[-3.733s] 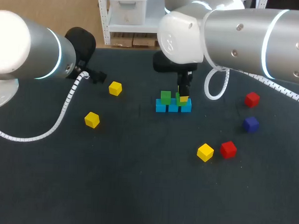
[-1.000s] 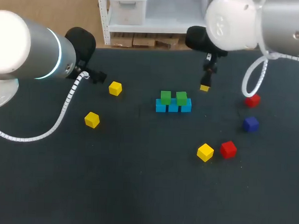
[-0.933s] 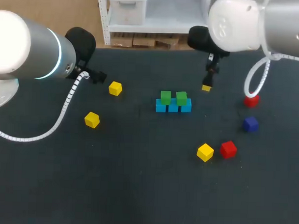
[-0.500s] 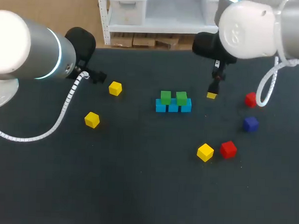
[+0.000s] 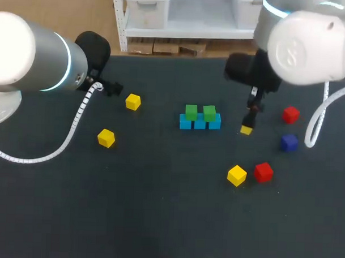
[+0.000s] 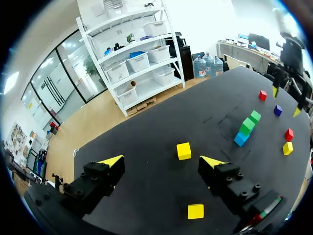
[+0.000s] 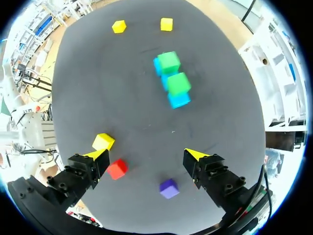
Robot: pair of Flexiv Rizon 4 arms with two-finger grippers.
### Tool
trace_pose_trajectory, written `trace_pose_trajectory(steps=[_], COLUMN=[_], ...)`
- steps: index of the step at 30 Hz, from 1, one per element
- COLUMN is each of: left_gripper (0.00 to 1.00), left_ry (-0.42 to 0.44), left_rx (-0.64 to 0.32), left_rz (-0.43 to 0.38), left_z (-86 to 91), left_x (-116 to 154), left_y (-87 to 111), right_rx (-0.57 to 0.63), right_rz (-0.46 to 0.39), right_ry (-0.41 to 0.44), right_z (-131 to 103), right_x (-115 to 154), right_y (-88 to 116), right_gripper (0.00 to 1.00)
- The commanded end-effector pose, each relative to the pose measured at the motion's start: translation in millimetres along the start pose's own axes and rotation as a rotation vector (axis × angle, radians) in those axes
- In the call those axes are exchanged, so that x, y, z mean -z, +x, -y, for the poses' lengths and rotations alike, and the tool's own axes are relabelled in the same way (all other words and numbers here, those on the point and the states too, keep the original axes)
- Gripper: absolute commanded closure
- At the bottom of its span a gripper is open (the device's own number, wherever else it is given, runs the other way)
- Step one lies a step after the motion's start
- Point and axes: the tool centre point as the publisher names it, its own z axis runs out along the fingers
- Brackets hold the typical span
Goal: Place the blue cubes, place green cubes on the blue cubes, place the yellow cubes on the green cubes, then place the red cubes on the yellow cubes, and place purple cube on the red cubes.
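- Row of three blue cubes (image 5: 200, 124) lies on the dark table (image 5: 158, 213), a little right of centre in the head view.
- Two green cubes (image 5: 190, 112) sit side by side on top of the blue row.
- Right gripper (image 7: 145, 155) hangs over the table just right of the blue row, between it and the purple cube (image 5: 289, 142). Its fingers are spread wide.
- Right wrist view: the right yellow cube (image 7: 103, 142) lies just beside one fingertip, with the near red cube (image 7: 117, 169) next to it. The purple cube lies below the gap between the fingers. No fingertip touches a cube.
- Far red cube (image 5: 291, 114) lies behind the purple cube, well apart from the near red cube at the right yellow cube's side.
- Left gripper (image 6: 161, 161) is at the far left of the table, with its fingers spread wide.
- Left wrist view: the far-left yellow cube (image 6: 184, 151) lies ahead of the left gripper, in line with the gap between its fingers and clear of both. The near-left yellow cube (image 6: 195, 211) lies under the gripper.
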Motion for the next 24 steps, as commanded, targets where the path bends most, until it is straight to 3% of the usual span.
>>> trace_pose_trajectory(steps=[1, 12, 24], left_gripper=[0.00, 0.00, 0.00], left_ry=[0.004, 0.004, 0.004], left_rx=[-0.002, -0.002, -0.002], left_rz=[-0.001, -0.001, -0.001], left_z=[-1.3, -1.3, -1.3], left_x=[-0.5, -0.5, -0.5], left_y=[-0.4, -0.4, -0.4], right_rx=[-0.008, -0.086, -0.118], right_rz=[-0.024, 0.017, -0.048], right_ry=[0.027, -0.036, -0.054], right_z=[-20.6, -49.8, -67.1], right_x=[-8.4, -39.6, -57.5], right_y=[-9.3, -5.9, -1.5], right_gripper=[0.00, 0.00, 0.00])
